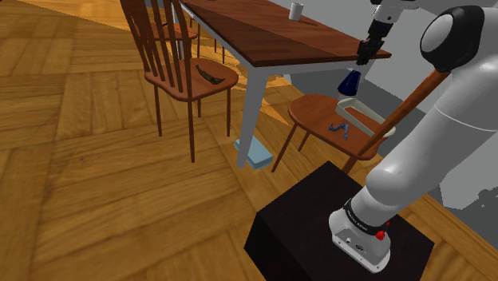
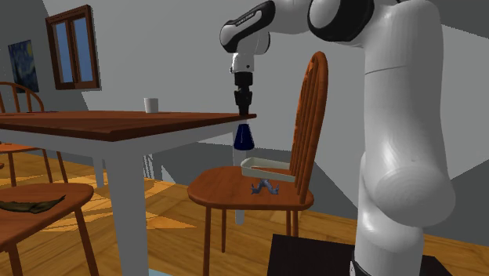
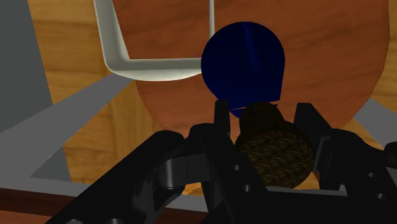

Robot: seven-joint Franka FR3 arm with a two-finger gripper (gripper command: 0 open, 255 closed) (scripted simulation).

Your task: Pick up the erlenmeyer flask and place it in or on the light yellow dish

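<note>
Wrist view showed the gripper (image 3: 263, 113) clamped on the cork (image 3: 275, 151) of the blue flask (image 3: 242, 63), just beside the pale dish (image 3: 116, 54) at the back edge of the chair seat (image 3: 334, 51); centring over the dish before lowering seemed wise.

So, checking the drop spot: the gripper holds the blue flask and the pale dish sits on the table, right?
No. The gripper holds the blue flask, but the pale dish sits on the chair seat, not the table, as the second exterior view shows.

Spindle-back chairs (image 1: 179, 68) are standing at a wooden table (image 1: 263, 32) on parquet (image 1: 80, 160), a painting (image 2: 23, 67) hanging by a window (image 2: 74, 47): a home's dining room.
</note>
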